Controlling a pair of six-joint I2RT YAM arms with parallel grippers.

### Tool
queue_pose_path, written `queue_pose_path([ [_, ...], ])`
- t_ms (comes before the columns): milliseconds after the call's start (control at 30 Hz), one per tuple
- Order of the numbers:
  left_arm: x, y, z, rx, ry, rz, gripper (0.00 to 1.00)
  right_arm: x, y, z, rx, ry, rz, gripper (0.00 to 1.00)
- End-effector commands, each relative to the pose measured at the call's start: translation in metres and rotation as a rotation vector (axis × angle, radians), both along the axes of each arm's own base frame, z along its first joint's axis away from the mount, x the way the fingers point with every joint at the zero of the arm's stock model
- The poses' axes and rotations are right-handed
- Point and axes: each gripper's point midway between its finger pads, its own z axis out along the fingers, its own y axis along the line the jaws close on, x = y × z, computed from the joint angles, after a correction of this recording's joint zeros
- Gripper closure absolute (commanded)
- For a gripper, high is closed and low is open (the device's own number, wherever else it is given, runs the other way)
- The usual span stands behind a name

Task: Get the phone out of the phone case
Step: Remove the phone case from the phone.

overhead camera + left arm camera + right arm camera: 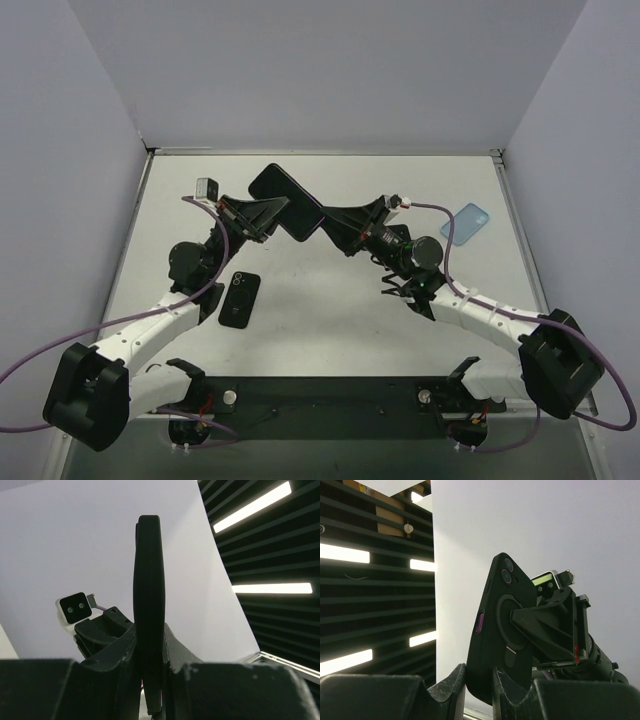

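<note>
A black phone case (287,200) is held in the air over the middle of the table, between both arms. My left gripper (268,218) is shut on its left end; in the left wrist view the case (149,580) stands edge-on between the fingers of that gripper (150,670). My right gripper (335,228) grips the other end. In the right wrist view the case (497,630) shows its back with two lenses and a round ring, its lower corner between my right gripper's (480,680) fingers. A purple side button (480,623) shows; the phone's dark screen shows in the top view.
A second black phone-shaped thing (239,299) with camera lenses lies flat on the table below the left arm. A light blue case (467,222) lies at the back right. White walls enclose the table on three sides.
</note>
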Motion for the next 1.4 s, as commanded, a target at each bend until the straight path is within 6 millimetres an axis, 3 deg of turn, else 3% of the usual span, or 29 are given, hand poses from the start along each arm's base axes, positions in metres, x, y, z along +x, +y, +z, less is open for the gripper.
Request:
queue_pose_path([
  [0,-0.096,0.02,0.09,-0.228,-0.417,-0.186,1.0,-0.01,-0.051,0.102,0.399,-0.172,-0.069,1.0],
  [233,-0.103,0.032,0.106,-0.313,-0.463,-0.192,1.0,-0.005,-0.04,0.116,0.42,-0.189,-0.055,1.0],
  [433,-0.108,0.036,0.123,-0.361,-0.505,-0.211,1.0,-0.004,-0.015,0.129,0.43,-0.211,-0.004,1.0],
  [733,-0.128,0.049,0.147,-0.409,-0.571,-0.22,1.0,-0.001,0.006,0.125,0.421,-0.195,0.02,1.0],
  [1000,-0.135,0.056,0.157,-0.436,-0.594,-0.22,1.0,0.004,0.017,0.105,0.378,-0.166,0.026,1.0],
  [1367,-0.149,0.063,0.175,-0.463,-0.644,-0.245,1.0,0.016,0.046,0.047,0.262,-0.08,0.04,1.0],
])
